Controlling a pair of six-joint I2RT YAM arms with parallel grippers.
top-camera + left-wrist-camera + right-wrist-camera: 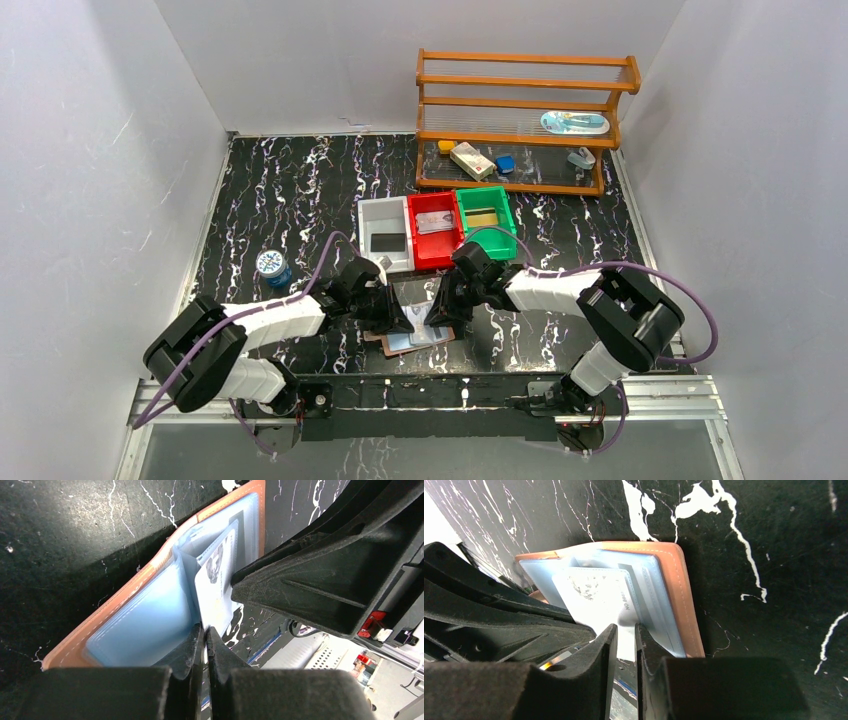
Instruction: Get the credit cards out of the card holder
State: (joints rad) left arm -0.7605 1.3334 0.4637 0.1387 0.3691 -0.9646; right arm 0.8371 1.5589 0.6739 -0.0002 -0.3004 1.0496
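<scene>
The card holder (pixel 420 338) lies open on the dark marbled surface, close to the near edge and about midway along it. Its tan leather is face down and the pale blue pockets face up. Both arms are bent in over it from either side.

The left gripper (pixel 204 630) has its fingers pressed together on the lower end of a whitish credit card (pixel 215 597). The card stands up at a slant out of the fold between the two blue pocket panels (some dark print shows on its face).

The right gripper (pixel 626 632) comes in from the opposite side, right up against the same card. Its fingers stand a narrow slit apart, with the pale card showing in the gap. Whether they actually clamp it, I cannot tell.

Further back, around the middle of the surface, three small bins sit side by side and touching: white (pixel 368 235), red (pixel 435 257) and green (pixel 497 244). A wooden rack (pixel 520 85) stands in the far right corner. A little blue jar (pixel 272 265) sits near the left edge.
</scene>
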